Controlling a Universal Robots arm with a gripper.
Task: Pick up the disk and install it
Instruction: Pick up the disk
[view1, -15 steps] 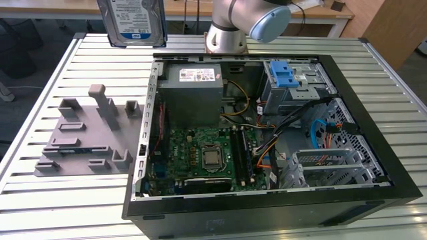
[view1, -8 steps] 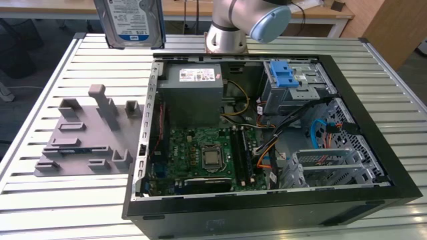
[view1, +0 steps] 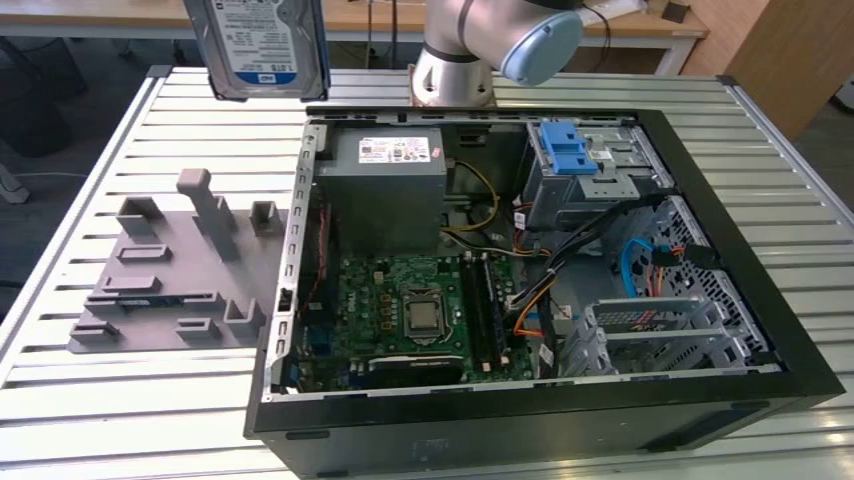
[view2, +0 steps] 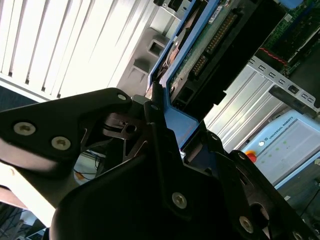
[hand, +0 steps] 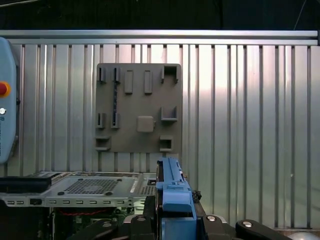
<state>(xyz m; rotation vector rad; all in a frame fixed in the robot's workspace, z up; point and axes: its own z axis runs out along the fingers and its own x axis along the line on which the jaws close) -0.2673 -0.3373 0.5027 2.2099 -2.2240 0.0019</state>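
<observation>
Gripping the disk (view1: 256, 45) by its blue carrier frame, the tool (view2: 172, 120) is part open around it. In the second wrist view the black fingers (view2: 155, 115) bear on the frame's edge, and the drive's circuit side runs away from them. The disk hangs upright, clear of every surface, so the pick-up is done and the installation is not.

Below the tool lies the grey slotted stand (hand: 137, 107) on the slatted counter (hand: 240, 125). Farther from the tool, toward the exterior view's right, sits the open computer case (view1: 534, 430). In the corner of the case stands the grey drive cage (view1: 594, 175) with its blue latch (view1: 567, 150). Loose cables (view1: 641, 260) run just beside the cage.

Hazards, as judged:
- The hold is on thin plastic only, so the frame may flex and let the heavy drive pivot or slip out.
- A tilted disk would jam at the cage mouth.
- The cables beside the cage could snag the frame.
- A drop over the case would strike the motherboard (view1: 414, 300).
</observation>
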